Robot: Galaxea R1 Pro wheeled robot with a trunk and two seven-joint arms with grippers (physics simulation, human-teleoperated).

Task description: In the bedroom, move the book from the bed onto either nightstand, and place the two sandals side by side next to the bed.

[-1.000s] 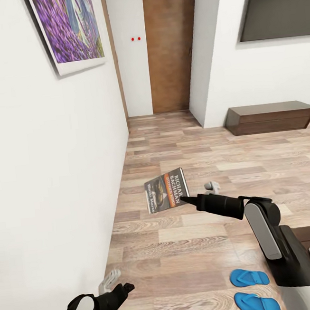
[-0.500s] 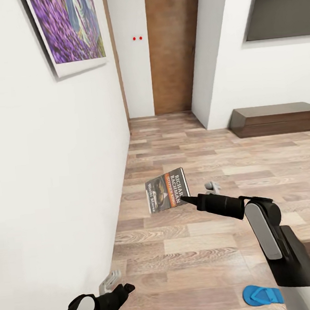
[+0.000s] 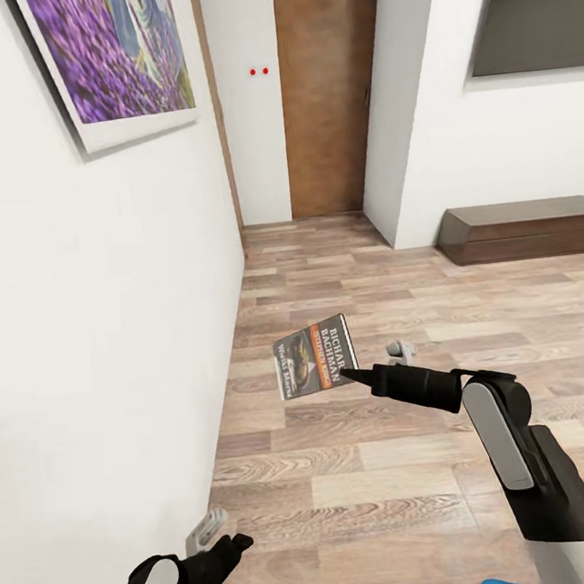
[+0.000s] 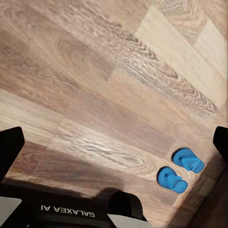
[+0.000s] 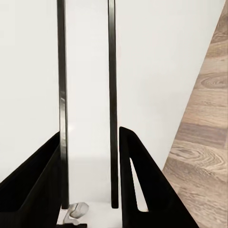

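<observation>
Item, at nine o'clock in the head view: white wall carrying a purple flower picture (image 3: 110, 59), running toward a brown door (image 3: 325, 91) at twelve o'clock. Item, at seven o'clock: left gripper (image 3: 210, 539), low over the plank floor (image 3: 364, 464), empty, fingers apart, likely parked out of the way while the other arm carries. Item, centre: the book (image 3: 315, 357), held clear of the floor by one corner, cover toward the camera, clamped in the right gripper (image 3: 348, 376); the right wrist view looks along the closed fingers with the book (image 5: 88, 95) edge-on between them. Item, at two o'clock: long low dark cabinet (image 3: 524, 230) under a dark screen (image 3: 532, 6). Item, left wrist view: two blue sandals (image 4: 180, 170) lying side by side on the floor. Judgement: book in transit, not yet set on a nightstand
</observation>
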